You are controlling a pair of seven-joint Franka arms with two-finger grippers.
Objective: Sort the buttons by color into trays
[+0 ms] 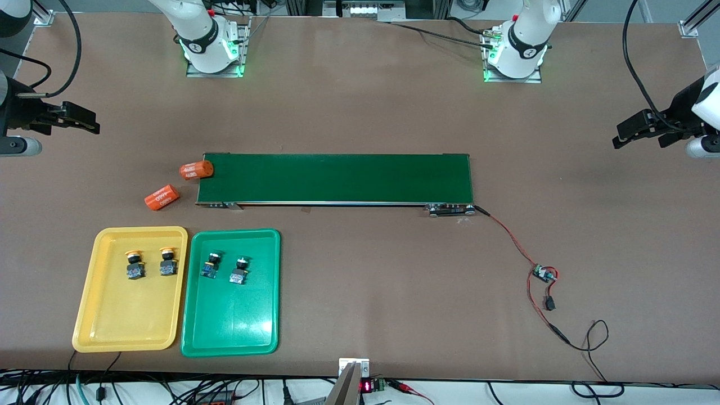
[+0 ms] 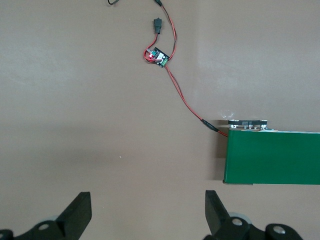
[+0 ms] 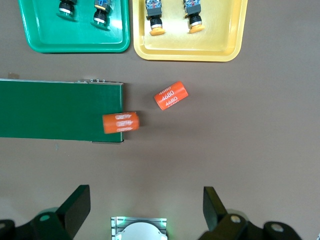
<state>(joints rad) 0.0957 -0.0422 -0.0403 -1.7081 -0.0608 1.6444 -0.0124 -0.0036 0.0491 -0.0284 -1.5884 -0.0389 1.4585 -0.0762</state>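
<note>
The yellow tray (image 1: 124,315) and the green tray (image 1: 230,320) lie side by side near the front camera, toward the right arm's end of the table. Two yellow-capped buttons (image 1: 134,264) (image 1: 167,261) lie in the yellow tray. Two green-capped buttons (image 1: 210,264) (image 1: 239,270) lie in the green tray. The right wrist view shows both trays (image 3: 220,40) (image 3: 45,35) with their buttons. My right gripper (image 1: 94,127) (image 3: 146,205) is open and empty, high over bare table at its own end. My left gripper (image 1: 619,140) (image 2: 148,210) is open and empty over bare table at its end.
A long dark-green conveyor belt (image 1: 334,178) lies across the table's middle. Two orange cylinders marked 4680 (image 1: 196,169) (image 1: 161,197) lie at its end, toward the right arm. A small circuit board (image 1: 544,274) with red and black wires trails from the belt's other end.
</note>
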